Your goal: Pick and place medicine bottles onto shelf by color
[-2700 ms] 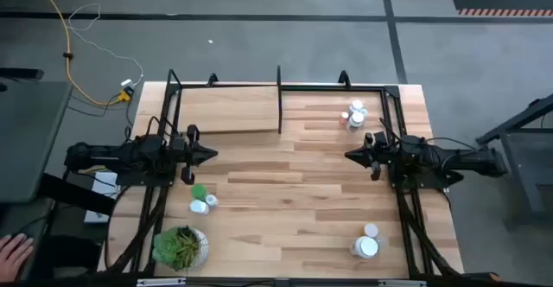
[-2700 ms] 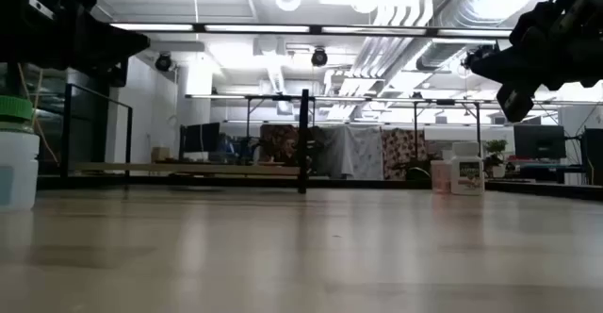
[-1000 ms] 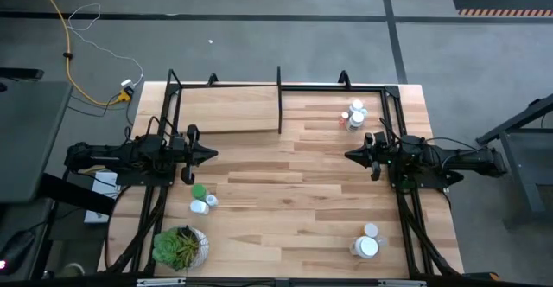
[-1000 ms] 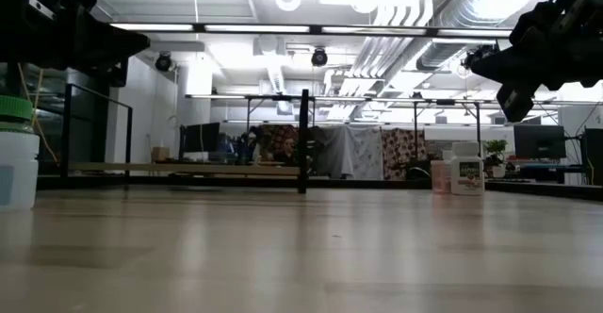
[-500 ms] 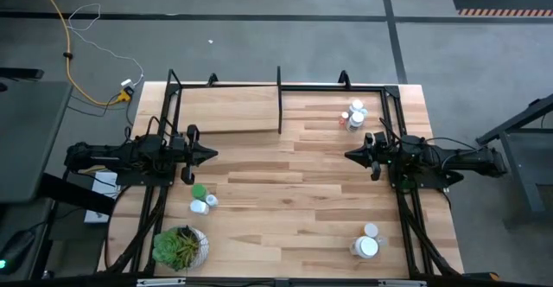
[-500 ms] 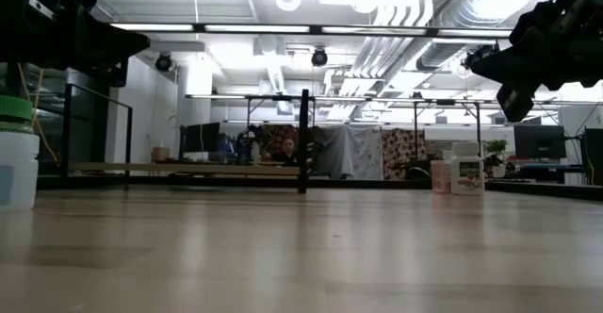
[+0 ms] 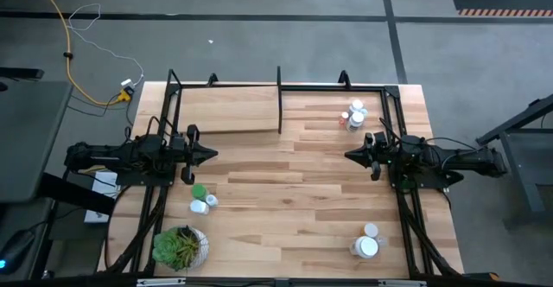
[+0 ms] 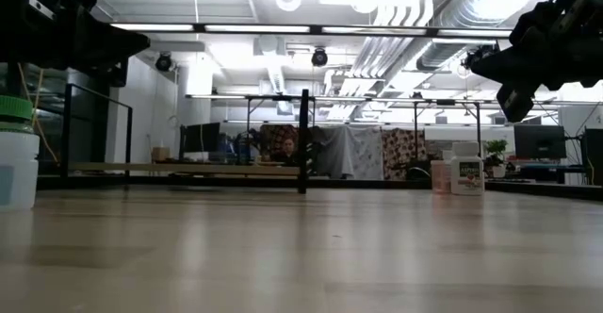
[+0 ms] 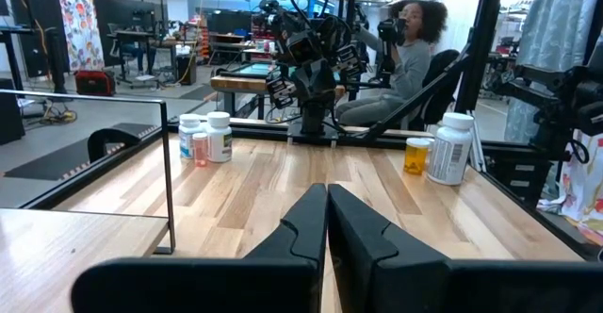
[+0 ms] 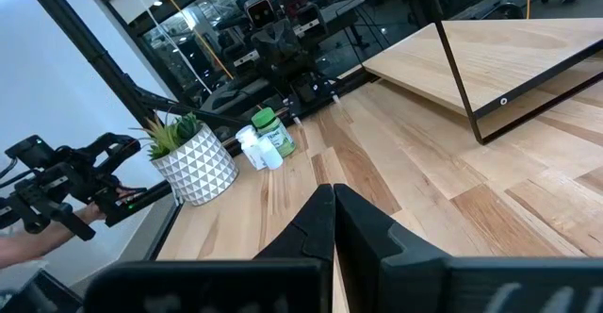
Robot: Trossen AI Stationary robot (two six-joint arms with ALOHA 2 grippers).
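Note:
The shelf (image 7: pixel 229 110) is a light-wood plank in a black rod frame at the table's far left. Three groups of medicine bottles stand on the table: a far-right cluster (image 7: pixel 355 116) with one orange, a green one (image 7: pixel 199 192) beside two white ones (image 7: pixel 207 204) at the near left, and a white and an orange one at the near right. My left gripper (image 7: pixel 212 155) is shut and empty above the table's left side, pointing right. My right gripper (image 7: pixel 348 156) is shut and empty at the right side, pointing left. Both pairs of fingers meet in the wrist views (image 9: pixel 327 200) (image 10: pixel 334 200).
A leafy plant in a patterned white pot (image 7: pixel 180 245) stands at the near left corner, by the green bottle (image 10: pixel 271 129). A black upright post (image 7: pixel 279 97) stands at the shelf's right end. A seated person (image 9: pixel 410 40) shows beyond the table's right side.

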